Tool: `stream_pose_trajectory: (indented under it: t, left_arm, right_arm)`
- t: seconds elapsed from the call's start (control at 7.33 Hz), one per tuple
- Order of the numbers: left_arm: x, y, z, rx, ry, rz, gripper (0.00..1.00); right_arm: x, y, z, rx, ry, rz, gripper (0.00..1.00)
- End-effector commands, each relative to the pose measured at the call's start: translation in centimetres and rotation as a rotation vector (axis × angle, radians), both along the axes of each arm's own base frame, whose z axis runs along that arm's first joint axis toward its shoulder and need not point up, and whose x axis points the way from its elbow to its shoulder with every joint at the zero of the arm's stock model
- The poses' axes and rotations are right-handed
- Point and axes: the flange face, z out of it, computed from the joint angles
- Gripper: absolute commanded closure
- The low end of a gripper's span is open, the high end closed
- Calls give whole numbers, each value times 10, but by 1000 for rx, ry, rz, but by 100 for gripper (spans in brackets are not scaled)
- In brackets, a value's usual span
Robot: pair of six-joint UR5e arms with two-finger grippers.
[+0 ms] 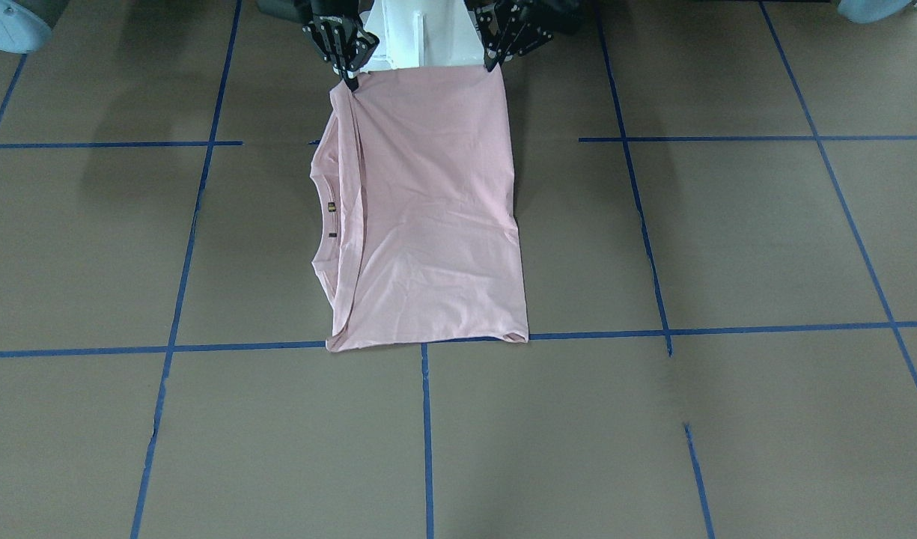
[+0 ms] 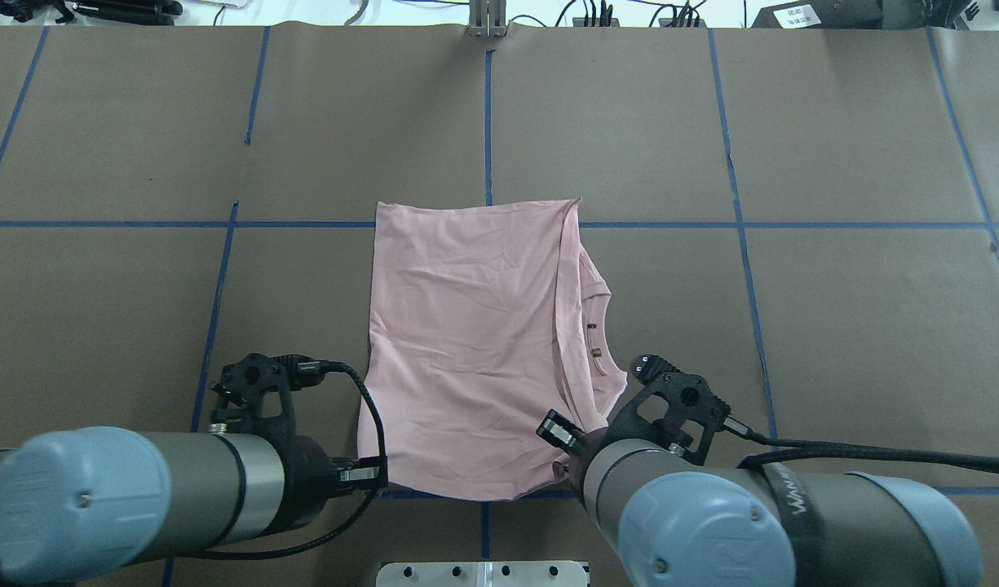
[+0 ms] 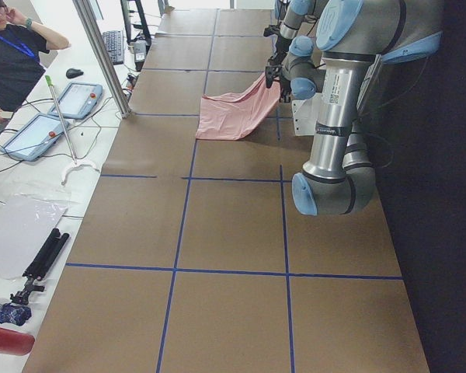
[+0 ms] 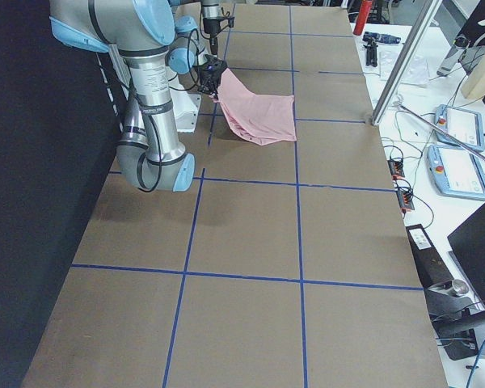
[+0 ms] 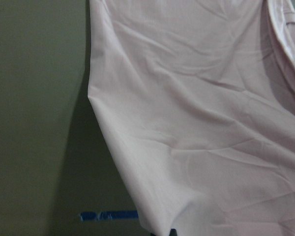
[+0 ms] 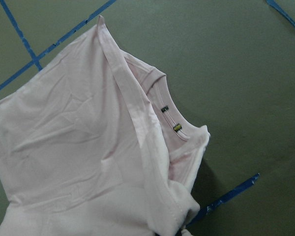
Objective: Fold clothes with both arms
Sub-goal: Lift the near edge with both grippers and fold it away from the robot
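Note:
The pale pink T-shirt lies folded lengthwise, plain back up, in the middle of the brown table. Its ribbed collar sticks out on the right-arm side. No print shows. The edge near the robot is lifted off the table and stretched between both grippers. My left gripper is shut on one near corner and my right gripper on the other, by the collar side. The far edge rests on the table by a blue tape line. The left wrist view shows hanging cloth; the right wrist view shows the collar.
The white pedestal base stands just behind the held edge. Blue tape lines grid the table. An operator, teach pendants and cables lie beyond the table's far side. Open brown table surrounds the shirt.

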Motion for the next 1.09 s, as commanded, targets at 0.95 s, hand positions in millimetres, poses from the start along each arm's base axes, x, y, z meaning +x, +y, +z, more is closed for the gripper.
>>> stream_pose_trajectory:
  t: [0.95]
  left_arm:
    - [104,-217,41,167,-212,-154,100]
  right_arm:
    - [-99,-136,62,77,106,116,100]
